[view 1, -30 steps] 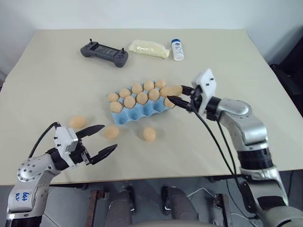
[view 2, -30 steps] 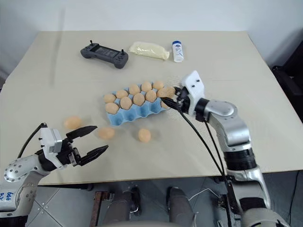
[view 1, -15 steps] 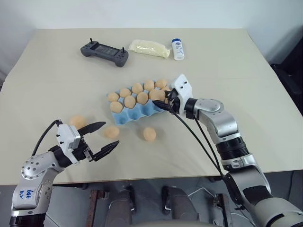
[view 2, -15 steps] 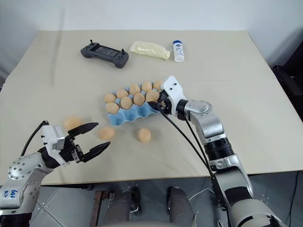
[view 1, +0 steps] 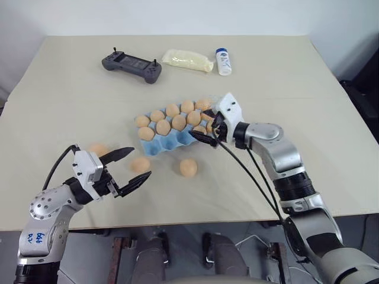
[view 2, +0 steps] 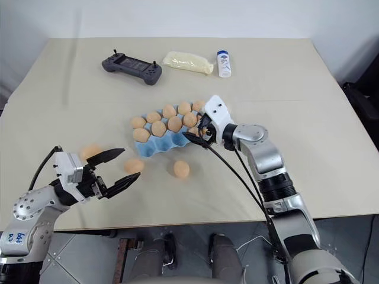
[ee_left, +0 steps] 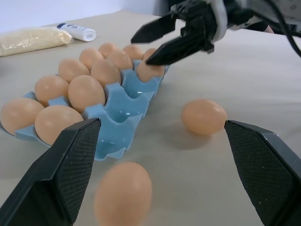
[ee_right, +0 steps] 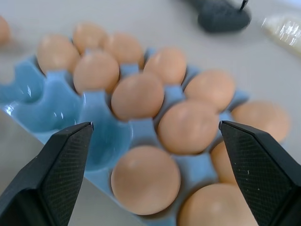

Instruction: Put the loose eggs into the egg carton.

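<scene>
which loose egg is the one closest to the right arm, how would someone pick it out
Start at the light blue egg carton in the middle of the table. On the bare tabletop just in front of its near edge lies a loose egg. Two other loose eggs lie further left, by the left gripper.

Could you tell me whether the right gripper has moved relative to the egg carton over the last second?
Yes. The right gripper has swung leftward from beside the egg carton's right end to over its right-hand cups, and its fingers now stand open.

Tan-orange loose eggs, light blue egg carton, dark grey controller, beige table
</scene>
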{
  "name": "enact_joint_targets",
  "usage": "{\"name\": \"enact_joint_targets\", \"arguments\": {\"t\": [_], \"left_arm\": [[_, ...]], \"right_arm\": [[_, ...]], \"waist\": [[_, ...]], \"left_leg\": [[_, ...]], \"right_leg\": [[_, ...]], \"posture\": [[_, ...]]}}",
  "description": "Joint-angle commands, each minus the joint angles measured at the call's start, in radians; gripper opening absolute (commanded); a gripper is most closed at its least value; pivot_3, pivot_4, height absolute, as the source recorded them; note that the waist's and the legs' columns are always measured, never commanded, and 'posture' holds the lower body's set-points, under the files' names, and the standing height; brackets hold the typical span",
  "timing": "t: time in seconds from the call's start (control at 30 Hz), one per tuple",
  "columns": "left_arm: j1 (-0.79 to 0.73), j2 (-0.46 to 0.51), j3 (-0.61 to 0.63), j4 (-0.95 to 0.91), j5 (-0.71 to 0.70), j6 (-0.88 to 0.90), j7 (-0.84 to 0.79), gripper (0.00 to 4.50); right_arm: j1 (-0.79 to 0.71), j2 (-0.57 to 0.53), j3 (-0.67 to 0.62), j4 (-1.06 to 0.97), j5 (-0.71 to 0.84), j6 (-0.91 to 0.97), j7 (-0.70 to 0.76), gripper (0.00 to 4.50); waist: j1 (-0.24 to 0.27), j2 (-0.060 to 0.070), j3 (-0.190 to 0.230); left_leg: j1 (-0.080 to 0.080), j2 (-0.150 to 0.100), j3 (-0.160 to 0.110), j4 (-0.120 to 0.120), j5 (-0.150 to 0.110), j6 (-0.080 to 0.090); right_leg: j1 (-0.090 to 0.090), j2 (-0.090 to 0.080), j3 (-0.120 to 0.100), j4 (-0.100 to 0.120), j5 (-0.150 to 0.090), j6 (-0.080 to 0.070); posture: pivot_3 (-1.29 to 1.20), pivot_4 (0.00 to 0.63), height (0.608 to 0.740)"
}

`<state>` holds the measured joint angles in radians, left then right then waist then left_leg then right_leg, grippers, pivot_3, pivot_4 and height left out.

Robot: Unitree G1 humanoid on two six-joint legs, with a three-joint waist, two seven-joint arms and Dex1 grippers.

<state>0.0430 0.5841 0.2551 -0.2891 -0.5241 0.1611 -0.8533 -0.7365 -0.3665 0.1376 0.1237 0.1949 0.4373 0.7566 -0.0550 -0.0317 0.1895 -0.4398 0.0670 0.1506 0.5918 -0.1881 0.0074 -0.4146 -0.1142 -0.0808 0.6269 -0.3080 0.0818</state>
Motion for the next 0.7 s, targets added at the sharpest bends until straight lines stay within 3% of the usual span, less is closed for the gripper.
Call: {"name": "enact_joint_targets", "arguments": {"t": [0.03,0.37,0.5,0.7], "left_arm": [[-0.005,-0.003,0.010,0.005,-0.004,-0.019,-0.004,4.50],[0.012,0.009,0.057,0.047,-0.008,-0.030,-0.004,4.50],[0.014,0.027,0.091,0.077,-0.009,-0.043,-0.018,4.50],[0.012,0.031,0.105,0.076,-0.010,-0.046,-0.019,4.50]], "right_arm": [[0.067,-0.078,-0.073,-0.153,0.068,-0.018,0.072,4.48],[0.422,-0.392,-0.236,-0.423,0.302,0.068,0.351,4.48],[0.542,-0.491,-0.233,-0.435,0.281,0.025,0.432,4.48],[0.502,-0.470,-0.188,-0.428,0.277,0.029,0.411,4.48]], "waist": [[0.003,0.000,0.000],[0.024,0.001,0.001],[0.028,0.001,0.001],[0.024,0.001,0.001]], "left_leg": [[0.000,0.000,0.000,0.000,0.000,0.000],[0.001,0.001,0.001,0.002,-0.002,0.001],[0.001,0.002,-0.001,0.003,-0.002,0.001],[0.000,0.001,0.002,0.003,-0.002,0.002]], "right_leg": [[0.000,0.000,0.000,0.000,0.000,0.000],[0.001,0.000,-0.009,-0.002,0.001,0.000],[0.003,0.000,-0.011,-0.006,0.002,-0.002],[0.003,0.000,-0.007,-0.011,0.003,-0.004]], "posture": [[0.00,0.150,0.740],[0.00,0.150,0.740],[0.00,0.150,0.740],[0.00,0.150,0.740]]}}
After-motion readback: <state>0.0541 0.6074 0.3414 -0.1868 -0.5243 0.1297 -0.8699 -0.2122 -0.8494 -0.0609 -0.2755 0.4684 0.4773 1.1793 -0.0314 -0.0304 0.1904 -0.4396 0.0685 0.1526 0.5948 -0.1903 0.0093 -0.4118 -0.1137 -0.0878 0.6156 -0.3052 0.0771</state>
